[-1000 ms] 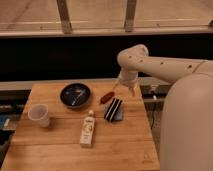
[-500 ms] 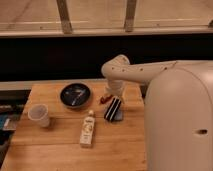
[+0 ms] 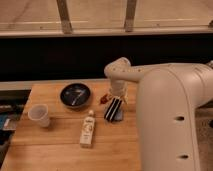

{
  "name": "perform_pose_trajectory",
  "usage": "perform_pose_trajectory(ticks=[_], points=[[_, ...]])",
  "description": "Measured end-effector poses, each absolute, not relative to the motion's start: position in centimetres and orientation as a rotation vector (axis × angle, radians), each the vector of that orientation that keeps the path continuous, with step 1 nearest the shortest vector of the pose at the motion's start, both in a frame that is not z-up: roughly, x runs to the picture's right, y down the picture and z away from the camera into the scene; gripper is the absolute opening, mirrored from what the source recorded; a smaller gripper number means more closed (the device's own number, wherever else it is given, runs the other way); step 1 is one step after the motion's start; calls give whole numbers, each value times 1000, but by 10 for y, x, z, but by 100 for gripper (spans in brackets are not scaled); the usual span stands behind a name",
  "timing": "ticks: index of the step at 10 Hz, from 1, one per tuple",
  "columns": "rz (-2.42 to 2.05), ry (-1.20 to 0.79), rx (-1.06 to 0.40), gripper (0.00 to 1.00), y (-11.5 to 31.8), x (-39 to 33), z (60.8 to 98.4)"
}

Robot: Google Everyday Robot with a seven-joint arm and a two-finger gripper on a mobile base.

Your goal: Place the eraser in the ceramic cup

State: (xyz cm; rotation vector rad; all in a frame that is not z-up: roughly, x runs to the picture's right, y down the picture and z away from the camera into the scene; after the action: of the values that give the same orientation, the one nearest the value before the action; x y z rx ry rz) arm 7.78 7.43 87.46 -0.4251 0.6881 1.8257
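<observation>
Your gripper (image 3: 116,96) hangs partly open and empty over the far end of the eraser (image 3: 113,108). It lies on the blue-grey pad (image 3: 119,116), well apart from the ceramic cup (image 3: 39,114). Risk: an end grasp lets it pivot or slip.

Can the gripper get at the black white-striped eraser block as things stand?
Probably yes: the gripper hangs just above the black, white-striped oblong eraser, nothing between them; a small red oblong thing lies close beside.

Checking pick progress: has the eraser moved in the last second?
No. The eraser keeps its place right of the black bowl; the gripper is at its far end.
</observation>
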Motion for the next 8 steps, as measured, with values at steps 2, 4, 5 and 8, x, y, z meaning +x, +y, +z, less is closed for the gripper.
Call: perform_pose_trajectory(ticks=[2, 4, 5, 8], points=[[1844, 715, -461, 66, 80, 83, 890], [1861, 746, -497, 66, 88, 89, 898], [1861, 753, -510, 66, 91, 88, 900], [1846, 771, -552, 50, 103, 82, 899]])
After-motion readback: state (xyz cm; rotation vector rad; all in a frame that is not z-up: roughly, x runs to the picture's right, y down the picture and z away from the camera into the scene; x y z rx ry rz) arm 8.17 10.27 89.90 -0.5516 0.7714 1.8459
